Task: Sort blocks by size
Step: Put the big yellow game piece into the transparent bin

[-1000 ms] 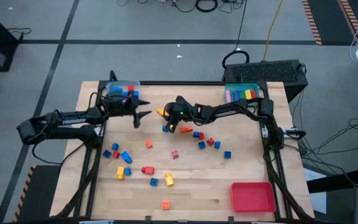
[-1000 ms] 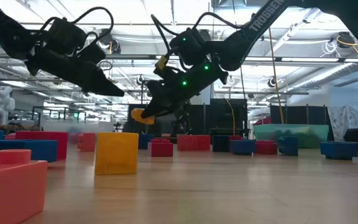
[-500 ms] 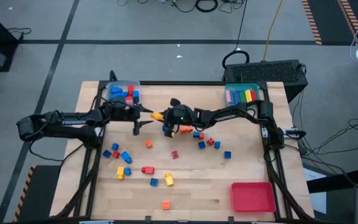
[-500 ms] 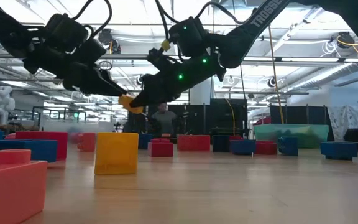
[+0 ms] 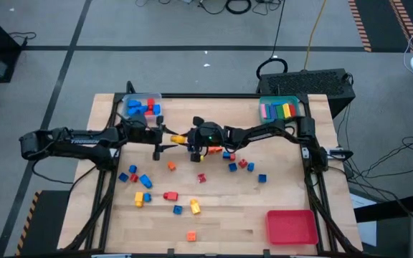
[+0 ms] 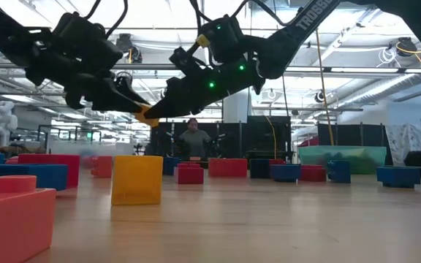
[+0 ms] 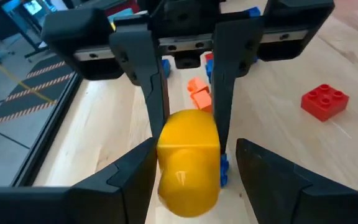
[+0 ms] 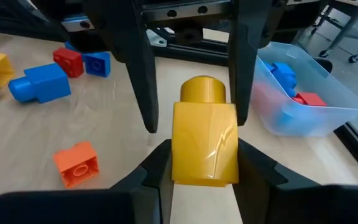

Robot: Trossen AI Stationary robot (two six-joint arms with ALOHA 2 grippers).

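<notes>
The left claw (image 5: 165, 136) stands released around the small yellow plastic brick (image 5: 179, 134), apparently to receive it in mid-air above the wooden worktop (image 5: 221, 215); the right claw (image 5: 185, 135) clamps that brick, offering it across

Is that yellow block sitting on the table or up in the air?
In the air: the yellow block is gripped by the right gripper above the table, between the left gripper's fingers.

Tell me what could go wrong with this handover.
The right gripper pinches the yellow block in mid-air; the left gripper has open jaws either side of it. If the right releases early, the block could drop among the loose blocks below. The two grippers could also bump.
</notes>
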